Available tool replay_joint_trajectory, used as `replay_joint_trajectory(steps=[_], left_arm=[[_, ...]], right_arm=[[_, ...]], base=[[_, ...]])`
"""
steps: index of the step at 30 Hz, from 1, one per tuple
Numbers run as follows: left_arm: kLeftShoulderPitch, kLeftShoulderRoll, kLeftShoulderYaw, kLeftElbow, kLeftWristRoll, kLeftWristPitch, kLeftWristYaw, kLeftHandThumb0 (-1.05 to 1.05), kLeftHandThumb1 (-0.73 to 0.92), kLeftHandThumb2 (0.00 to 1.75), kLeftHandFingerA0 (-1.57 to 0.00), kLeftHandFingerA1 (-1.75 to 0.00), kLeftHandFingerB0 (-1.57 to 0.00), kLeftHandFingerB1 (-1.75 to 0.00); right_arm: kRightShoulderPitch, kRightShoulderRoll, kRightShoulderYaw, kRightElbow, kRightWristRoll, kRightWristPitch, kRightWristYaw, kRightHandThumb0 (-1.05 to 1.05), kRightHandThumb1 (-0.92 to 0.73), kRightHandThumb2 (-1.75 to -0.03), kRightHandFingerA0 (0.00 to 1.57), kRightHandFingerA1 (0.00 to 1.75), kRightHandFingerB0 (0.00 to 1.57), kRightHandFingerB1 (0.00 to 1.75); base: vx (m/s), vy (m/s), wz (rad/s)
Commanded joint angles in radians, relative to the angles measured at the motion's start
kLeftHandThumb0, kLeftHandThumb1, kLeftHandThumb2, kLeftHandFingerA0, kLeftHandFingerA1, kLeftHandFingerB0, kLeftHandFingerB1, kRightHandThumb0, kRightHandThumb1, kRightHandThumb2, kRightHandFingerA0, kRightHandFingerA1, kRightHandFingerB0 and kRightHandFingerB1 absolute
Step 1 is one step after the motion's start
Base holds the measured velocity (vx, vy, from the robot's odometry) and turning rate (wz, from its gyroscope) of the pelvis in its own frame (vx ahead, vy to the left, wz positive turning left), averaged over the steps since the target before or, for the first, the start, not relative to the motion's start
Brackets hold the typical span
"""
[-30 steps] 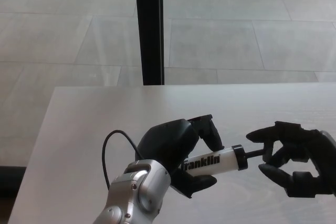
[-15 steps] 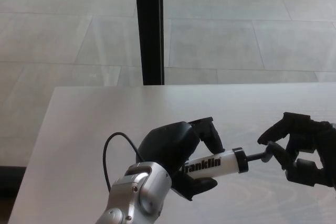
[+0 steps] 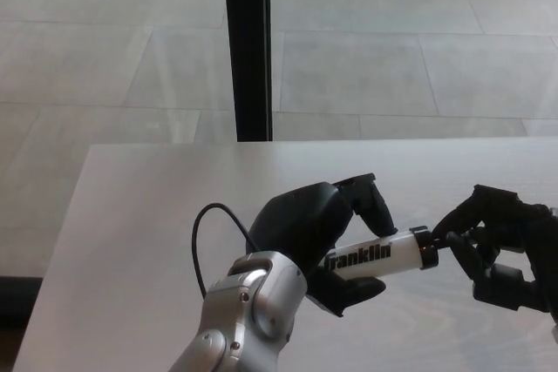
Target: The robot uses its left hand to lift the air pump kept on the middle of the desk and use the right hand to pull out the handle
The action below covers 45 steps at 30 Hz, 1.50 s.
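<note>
The air pump [image 3: 377, 256] is a white tube with black "Franklin" lettering and a black end cap. It is held above the desk, pointing right and tilted slightly up. My left hand [image 3: 324, 231] is shut on its barrel, fingers over the top and thumb beneath. My right hand [image 3: 503, 248] is at the pump's right end, its fingers [image 3: 453, 240] closed around the handle just past the cap. The handle itself is mostly hidden inside that hand. A short stretch of dark rod shows between the cap and the fingers.
The white desk [image 3: 148, 215] spans the lower picture, its left edge running down the left side. A black pillar [image 3: 248, 45] stands beyond the far edge on a grey tiled floor. A black cable [image 3: 202, 237] loops off my left wrist.
My left hand has carried the pump right and slightly up. The thin rod seen earlier between the cap and my right hand now shows less. My right hand shifted right earlier, then held.
</note>
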<state>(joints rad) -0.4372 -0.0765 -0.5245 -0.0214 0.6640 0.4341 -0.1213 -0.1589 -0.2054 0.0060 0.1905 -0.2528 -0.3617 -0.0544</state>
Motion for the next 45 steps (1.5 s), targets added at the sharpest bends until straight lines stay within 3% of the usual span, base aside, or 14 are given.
replay_joint_trajectory(steps=[1,3,7,8,10,11,14,15,19,20,33,34,35,45], left_arm=[[-0.037,-0.023,0.010,-0.002,-0.002,0.028,-0.001,-0.07,0.40,1.44,-0.96,-1.75,-0.82,-1.60],[-0.038,-0.023,0.007,0.000,-0.003,0.016,0.006,-0.06,0.42,1.48,-0.99,-1.75,-0.86,-1.48],[-0.034,-0.025,0.012,-0.005,-0.009,0.022,0.004,-0.10,0.41,1.43,-0.97,-1.75,-0.82,-1.62],[-0.035,-0.024,0.012,-0.009,-0.008,0.022,0.004,-0.08,0.43,1.47,-0.99,-1.75,-0.85,-1.49],[-0.028,-0.022,0.015,-0.024,-0.008,0.027,0.000,-0.12,0.40,1.43,-0.98,-1.75,-0.81,-1.64],[-0.026,-0.018,0.016,-0.028,-0.009,0.023,-0.001,-0.09,0.43,1.46,-0.99,-1.75,-0.86,-1.50],[-0.023,0.003,0.009,-0.027,0.001,0.008,-0.003,-0.09,0.42,1.46,-0.98,-1.75,-0.85,-1.49],[-0.013,0.006,0.012,-0.032,-0.004,0.004,-0.001,-0.12,0.40,1.41,-0.96,-1.75,-0.80,-1.62],[0.007,0.004,0.021,-0.050,-0.015,0.034,-0.017,-0.11,0.47,1.31,-0.93,-1.75,-0.81,-1.58],[0.012,0.013,0.024,-0.053,-0.019,0.024,-0.022,-0.09,0.45,1.33,-0.94,-1.75,-0.82,-1.58],[0.094,0.051,0.025,-0.082,-0.039,0.025,-0.039,-0.14,0.49,1.32,-0.96,-1.75,-0.74,-1.70],[0.097,0.054,0.026,-0.084,-0.039,0.020,-0.039,-0.13,0.47,1.34,-0.96,-1.75,-0.74,-1.70],[0.100,0.058,0.028,-0.086,-0.040,0.014,-0.039,-0.13,0.47,1.35,-0.95,-1.75,-0.73,-1.71],[0.092,0.068,0.038,-0.091,-0.033,0.007,-0.030,-0.16,0.46,1.37,-0.96,-1.75,-0.74,-1.71]], right_arm=[[0.000,-0.019,0.019,0.025,-0.051,-0.052,-0.034,-0.15,-0.64,-0.85,0.96,1.57,0.86,1.07],[-0.003,-0.023,0.021,0.032,-0.052,-0.051,-0.036,-0.16,-0.64,-0.84,0.95,1.60,0.86,1.10],[0.002,-0.030,0.021,0.034,-0.049,-0.049,-0.040,-0.16,-0.65,-0.83,0.95,1.59,0.86,1.10],[-0.003,-0.033,0.019,0.052,-0.048,-0.061,-0.048,-0.15,-0.64,-0.84,0.95,1.59,0.86,1.12],[0.000,-0.042,0.020,0.059,-0.050,-0.061,-0.048,-0.15,-0.66,-0.84,0.93,1.61,0.83,1.14],[0.001,-0.044,0.018,0.056,-0.047,-0.056,-0.047,-0.15,-0.67,-0.82,0.92,1.60,0.82,1.15],[-0.001,-0.044,0.012,0.049,-0.043,-0.050,-0.052,-0.14,-0.65,-0.85,0.91,1.56,0.83,1.15],[-0.001,-0.041,0.009,0.035,-0.045,-0.030,-0.054,-0.15,-0.63,-0.87,0.91,1.57,0.84,1.15],[-0.016,-0.042,-0.010,0.052,-0.043,-0.059,-0.083,-0.12,-0.53,-0.98,1.03,1.58,0.91,1.17],[-0.022,-0.040,-0.013,0.057,-0.040,-0.065,-0.086,-0.10,-0.57,-0.98,0.92,1.62,0.86,1.17],[-0.045,-0.033,-0.049,0.100,-0.046,-0.134,-0.152,-0.11,-0.56,-1.00,0.93,1.63,0.87,1.19],[-0.043,-0.033,-0.050,0.095,-0.047,-0.124,-0.150,-0.14,-0.53,-0.97,1.05,1.60,0.92,1.18],[-0.044,-0.032,-0.051,0.101,-0.045,-0.131,-0.154,-0.11,-0.57,-0.99,0.93,1.65,0.87,1.19],[-0.054,-0.022,-0.049,0.124,-0.047,-0.152,-0.171,-0.11,-0.52,-1.04,0.97,1.65,0.88,1.22]], base=[[0.00,0.000,0.00],[0.00,0.000,0.00],[0.00,0.000,0.00],[0.00,0.000,0.00],[0.00,0.000,0.00],[0.00,0.000,0.00],[0.00,0.000,0.00],[0.00,0.000,0.00],[0.00,0.000,0.00],[0.00,0.000,0.00],[0.00,0.000,0.00],[0.00,0.000,0.00],[0.00,0.000,0.00],[0.00,0.000,0.00]])
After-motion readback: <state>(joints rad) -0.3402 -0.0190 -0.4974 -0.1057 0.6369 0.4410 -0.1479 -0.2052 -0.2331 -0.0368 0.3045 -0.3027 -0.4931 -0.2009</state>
